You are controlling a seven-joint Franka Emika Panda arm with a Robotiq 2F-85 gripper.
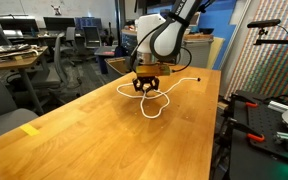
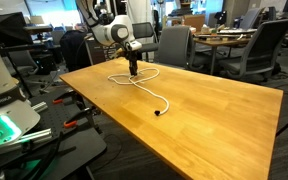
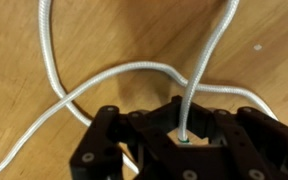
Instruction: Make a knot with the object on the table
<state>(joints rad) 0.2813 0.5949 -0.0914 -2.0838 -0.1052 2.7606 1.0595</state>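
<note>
The arm (image 1: 170, 33) is seen bent over the far part of the table (image 1: 84, 140), its white links folded down from 1 o'clock in an exterior view, so that the wrist is pointed straight down and the gripper (image 1: 144, 85) is held low, at or just above the wood. In an exterior view the same arm (image 2: 110, 30) is shown reaching down from 11 o'clock, with the gripper (image 2: 133, 68) set upright over the table (image 2: 219, 110) near its far corner. The cord (image 1: 154, 113) is laid on the tabletop in loose loops around and below the gripper; from there the cord (image 2: 150, 92) is trailed toward 5 o'clock, and its dark end (image 2: 160, 113) is left lying flat, well apart from the gripper. In the wrist view the gripper (image 3: 184, 137) is entered from 6 o'clock, and its jaws are drawn together on one strand of the cord (image 3: 104, 82), which is led up from between them toward 1 o'clock. That strand is crossed just above the fingers by another, curved from 8 o'clock toward 3 o'clock. A yellow tape mark (image 1: 30, 129) is stuck near the table's left edge.
</note>
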